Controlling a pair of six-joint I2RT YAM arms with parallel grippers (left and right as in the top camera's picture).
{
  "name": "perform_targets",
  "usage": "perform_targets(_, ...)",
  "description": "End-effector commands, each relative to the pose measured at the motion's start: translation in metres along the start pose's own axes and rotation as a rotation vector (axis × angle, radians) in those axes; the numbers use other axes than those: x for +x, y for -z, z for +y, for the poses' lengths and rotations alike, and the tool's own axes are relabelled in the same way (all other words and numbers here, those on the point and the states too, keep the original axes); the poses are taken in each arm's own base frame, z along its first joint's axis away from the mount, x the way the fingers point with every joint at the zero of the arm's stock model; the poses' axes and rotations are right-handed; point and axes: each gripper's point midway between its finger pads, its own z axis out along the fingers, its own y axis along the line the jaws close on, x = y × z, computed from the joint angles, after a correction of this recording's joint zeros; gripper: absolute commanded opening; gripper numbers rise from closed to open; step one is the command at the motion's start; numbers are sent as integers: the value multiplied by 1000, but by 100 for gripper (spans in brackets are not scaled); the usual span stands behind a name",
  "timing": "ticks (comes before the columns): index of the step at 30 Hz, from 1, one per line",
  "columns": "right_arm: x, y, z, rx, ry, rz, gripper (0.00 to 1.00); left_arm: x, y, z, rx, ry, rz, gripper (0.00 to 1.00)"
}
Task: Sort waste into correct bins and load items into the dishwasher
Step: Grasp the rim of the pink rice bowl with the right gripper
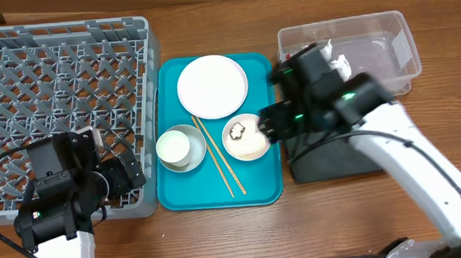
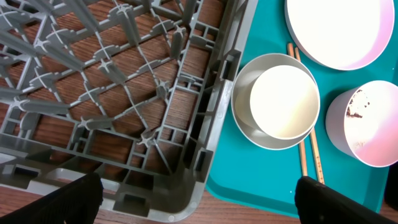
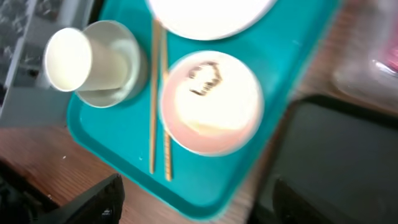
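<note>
The right gripper (image 1: 273,127) hangs just over the right edge of the pink bowl (image 1: 246,138), which sits on the teal tray (image 1: 178,195) with a little rice and a brown lump (image 3: 205,78) inside. From its wrist camera the bowl lies straight ahead of the fingers and apart from them. The jaws look spread wide and empty, though the blur makes the far finger hard to tell from the black tray (image 1: 332,162) beside it.

The chopsticks (image 1: 219,159) lie side by side just left of the pink bowl, between it and the white cup (image 1: 172,147), which stands in a small white bowl (image 2: 249,118). The round plate (image 1: 212,86) rests at the tray's far end. The clear tub (image 1: 372,39) stands beyond the black tray.

The left gripper (image 1: 123,179) is over the near right corner of the grey dish rack (image 1: 54,85), its fingers (image 2: 62,199) set wide apart and holding nothing, with the cup a little ahead and to its right.
</note>
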Motion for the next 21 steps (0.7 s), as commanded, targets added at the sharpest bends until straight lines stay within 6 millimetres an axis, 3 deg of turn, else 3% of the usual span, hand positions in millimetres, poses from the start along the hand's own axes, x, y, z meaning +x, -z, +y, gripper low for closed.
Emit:
perform_targets(1,4,-29,15,25,73,32,75,-6,5,-3,13,-15,-19,100)
perform_targets(5,8,-69,36,5,131,75,66,-5,5,-3,12,-15,-16,100)
perform_targets(10,13,-109,45,1,140,110,60,-5,5,-3,12,-15,-16,100)
perform_targets(21,16,-153,38,43,85,132,49,-5,5,-3,12,-15,-15,100)
